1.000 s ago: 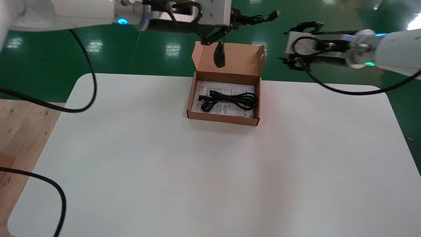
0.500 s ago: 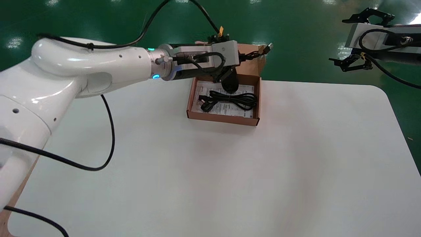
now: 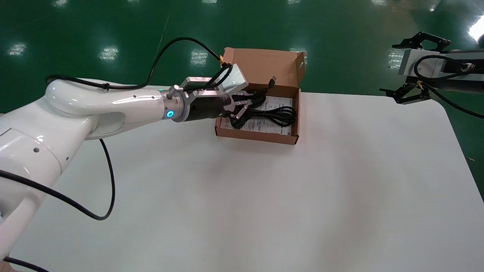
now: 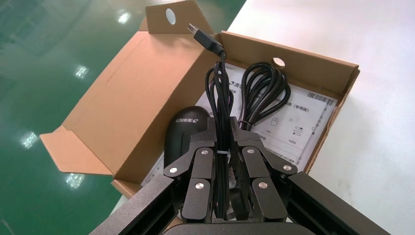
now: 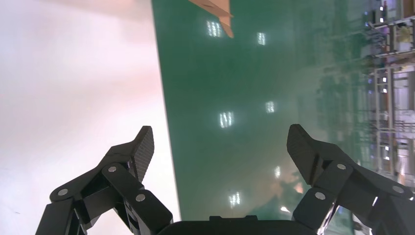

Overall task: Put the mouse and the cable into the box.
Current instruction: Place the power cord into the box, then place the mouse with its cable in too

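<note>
the white table lay bare in front. over its far half the left gripper reached into the open cardboard box, its fingers pinched tight on the bundled mouse cord. the black mouse sat just beside those fingers, inside the box walls at the lid side; whether it rested on the bottom could not be told. the cord's usb plug stuck up toward the raised lid. the coiled cable lay in the box on a printed sheet. off the far right corner, the right gripper drifted slowly, fingers spread wide and holding nothing, above the green floor.
</note>
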Controlling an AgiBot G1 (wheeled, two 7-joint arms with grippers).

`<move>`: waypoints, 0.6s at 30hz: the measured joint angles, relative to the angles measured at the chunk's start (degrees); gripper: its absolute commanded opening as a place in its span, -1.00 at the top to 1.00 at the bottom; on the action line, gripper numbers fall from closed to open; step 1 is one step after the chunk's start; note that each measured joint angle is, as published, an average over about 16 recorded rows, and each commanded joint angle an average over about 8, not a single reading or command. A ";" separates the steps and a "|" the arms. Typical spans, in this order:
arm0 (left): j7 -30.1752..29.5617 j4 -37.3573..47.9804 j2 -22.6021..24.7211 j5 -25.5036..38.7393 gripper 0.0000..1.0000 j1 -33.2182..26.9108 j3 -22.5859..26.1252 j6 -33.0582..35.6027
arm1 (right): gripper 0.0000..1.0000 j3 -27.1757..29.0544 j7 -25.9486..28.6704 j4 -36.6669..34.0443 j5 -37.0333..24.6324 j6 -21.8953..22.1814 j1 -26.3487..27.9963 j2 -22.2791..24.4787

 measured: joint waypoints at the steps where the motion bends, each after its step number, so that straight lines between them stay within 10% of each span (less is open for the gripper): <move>1: -0.44 -0.01 0.00 0.00 -1.00 -0.07 0.38 -0.05 | -1.00 -0.01 0.01 -0.08 -0.01 -0.18 -0.02 0.02; 18: -3.95 -5.21 -3.87 -1.73 -1.00 2.82 -2.17 3.42 | -1.00 2.94 5.56 5.70 2.90 -3.66 -4.42 1.89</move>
